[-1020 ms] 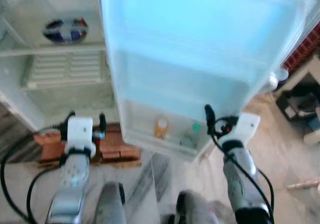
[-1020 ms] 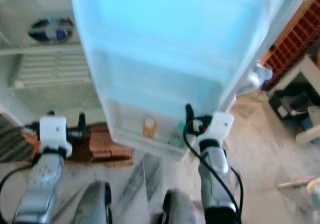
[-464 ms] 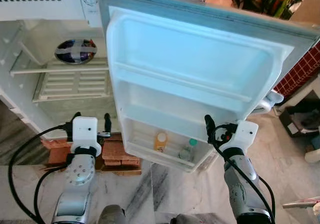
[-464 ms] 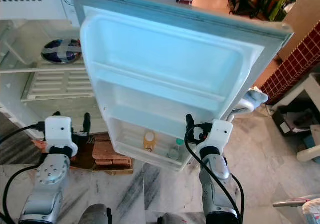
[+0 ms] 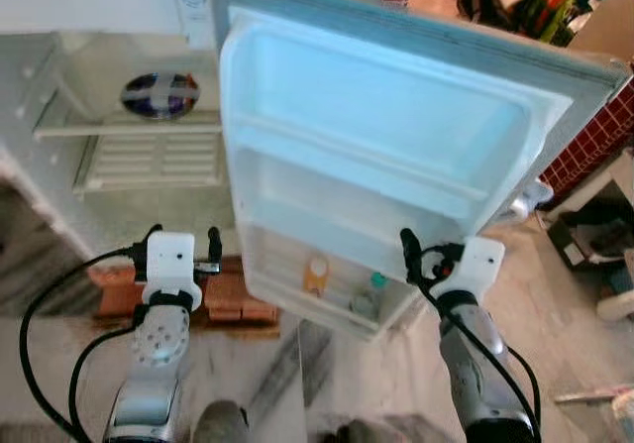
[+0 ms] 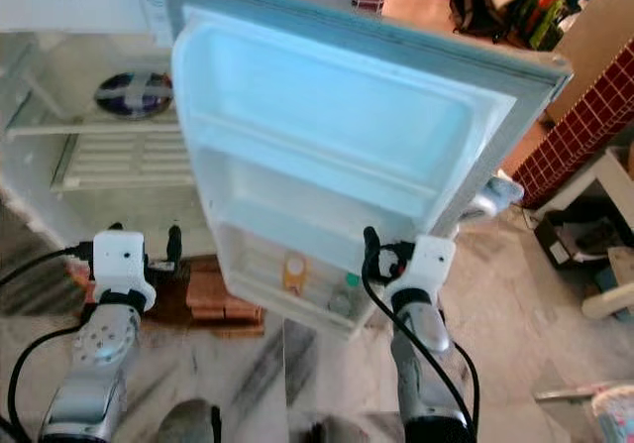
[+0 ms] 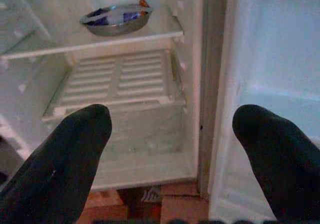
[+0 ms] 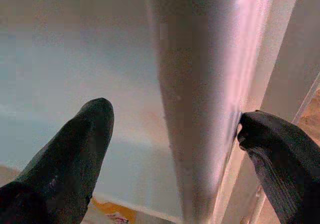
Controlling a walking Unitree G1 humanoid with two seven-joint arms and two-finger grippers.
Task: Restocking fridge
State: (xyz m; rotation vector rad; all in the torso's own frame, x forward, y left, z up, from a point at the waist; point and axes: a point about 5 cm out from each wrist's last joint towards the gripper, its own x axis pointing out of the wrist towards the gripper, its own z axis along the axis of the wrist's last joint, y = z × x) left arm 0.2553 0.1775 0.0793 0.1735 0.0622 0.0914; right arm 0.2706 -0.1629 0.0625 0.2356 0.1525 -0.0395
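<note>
The fridge stands open, its white door (image 5: 396, 136) swung out toward me. In the door's lowest rack stand a white-capped orange bottle (image 5: 317, 275) and a green-capped bottle (image 5: 369, 296). My right gripper (image 8: 172, 116) is open and straddles the door's outer edge (image 8: 200, 98), one finger on the inner side and one touching the outer side. The left gripper (image 7: 172, 119) hangs open and empty in front of the fridge compartment, low by its base. A metal bowl (image 7: 117, 18) with a wrapped packet in it sits on the upper shelf.
A slatted white cover (image 5: 149, 156) lies over the drawer below the bowl's shelf. Red bricks (image 5: 223, 294) prop the fridge on the marble floor. Right of the door are a red tiled wall (image 5: 594, 136), white furniture (image 5: 614, 195) and clutter.
The camera has tilted up and shifted, so the whole door now shows. Both grippers have risen a little, the right one still at the door's edge.
</note>
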